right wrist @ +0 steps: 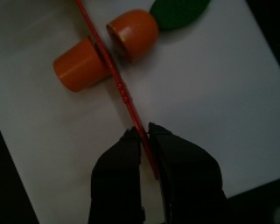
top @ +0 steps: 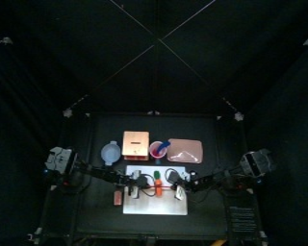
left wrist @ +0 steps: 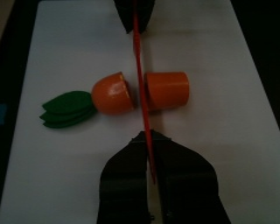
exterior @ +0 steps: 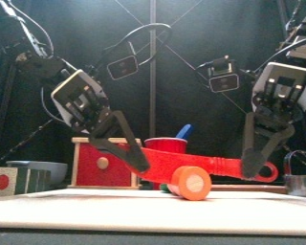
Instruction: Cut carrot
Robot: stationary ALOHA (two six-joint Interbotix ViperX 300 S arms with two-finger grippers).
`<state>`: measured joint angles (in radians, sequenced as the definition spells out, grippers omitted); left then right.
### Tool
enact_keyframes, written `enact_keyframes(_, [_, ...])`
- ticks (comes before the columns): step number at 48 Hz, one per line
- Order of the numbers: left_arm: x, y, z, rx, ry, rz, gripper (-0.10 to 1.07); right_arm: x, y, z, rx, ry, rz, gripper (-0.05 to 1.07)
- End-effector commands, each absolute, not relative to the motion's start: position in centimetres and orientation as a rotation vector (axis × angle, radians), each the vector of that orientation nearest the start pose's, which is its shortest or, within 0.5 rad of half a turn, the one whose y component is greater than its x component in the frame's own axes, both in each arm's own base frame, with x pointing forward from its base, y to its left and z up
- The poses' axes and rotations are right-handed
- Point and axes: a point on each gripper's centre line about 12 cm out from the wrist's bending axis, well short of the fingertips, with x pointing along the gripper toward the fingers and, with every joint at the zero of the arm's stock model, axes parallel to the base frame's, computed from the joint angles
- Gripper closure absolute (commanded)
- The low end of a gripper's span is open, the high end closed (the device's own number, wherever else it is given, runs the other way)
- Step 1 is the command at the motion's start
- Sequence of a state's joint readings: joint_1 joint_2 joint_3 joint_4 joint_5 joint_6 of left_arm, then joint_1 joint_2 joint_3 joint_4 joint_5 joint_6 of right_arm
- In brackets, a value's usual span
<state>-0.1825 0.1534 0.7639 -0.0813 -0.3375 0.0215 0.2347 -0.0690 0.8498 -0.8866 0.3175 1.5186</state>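
Carrot (left wrist: 140,92) lay on the white board (left wrist: 224,52), roughly mid-board. It was already in two pieces: stub with green top (left wrist: 67,109) on one side, plain orange cylinder on the other. A thin red knife (exterior: 182,161) stood in the gap between the pieces, edge-down, touching or nearly touching both cut faces.

Left gripper (left wrist: 146,144) pinched one end of the knife, jaws pressed narrow around it. Right gripper (right wrist: 150,138) pinched the other end the same way; the blade ran out from between its jaws straight across the carrot. In the left wrist view the far end of the blade disappeared into the right gripper's dark jaws at the picture's upper edge. So the carrot sat between the two grippers, under the middle of the blade, clear of both sets of fingers.

Front view: both arms hung down and angled inward, knife bridging them just above the board, round cut face of the carrot (exterior: 190,182) toward the camera.

Room: bare board on both sides of the carrot along the blade and beyond the green top. Board edges met the black table (top: 105,226). Behind the board sat a tan box (top: 135,144), a red cup (top: 158,149) and a pinkish flat item (top: 187,149), all apart from the board.
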Motion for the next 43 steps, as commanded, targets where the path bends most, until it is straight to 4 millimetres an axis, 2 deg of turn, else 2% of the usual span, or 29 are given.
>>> enact_keyframes(1, [38.5,-7.2,14.2,0.018,0.491,-0.157,0.64,31.6,3.6,14.9,0.383,0.84,-0.364,0.72])
enact_keyframes(13, [38.5,-7.1,17.9,0.077,0.38,-0.169,0.63,30.0,3.6,19.2,0.389,0.736,-0.366,0.72])
enact_keyframes(20, [39.0,-6.6,19.0,0.133,0.318,-0.166,0.5,28.4,4.2,20.5,0.43,0.71,-0.343,0.72])
enact_keyframes(28, [39.2,-6.7,19.6,0.192,0.206,-0.165,0.16,26.5,4.2,20.4,0.535,0.743,-0.39,0.72])
enact_keyframes(32, [39.0,-7.1,19.6,0.224,0.157,-0.172,0.03,25.4,4.1,19.8,0.603,0.782,-0.43,0.72])
enact_keyframes(35, [38.6,-7.6,19.7,0.252,0.117,-0.181,-0.03,24.5,4.1,19.3,0.661,0.819,-0.471,0.72])
enact_keyframes(43, [37.2,-7.9,19.8,0.277,0.06,-0.158,-0.03,22.4,4.5,18.1,0.857,0.917,-0.568,0.72])
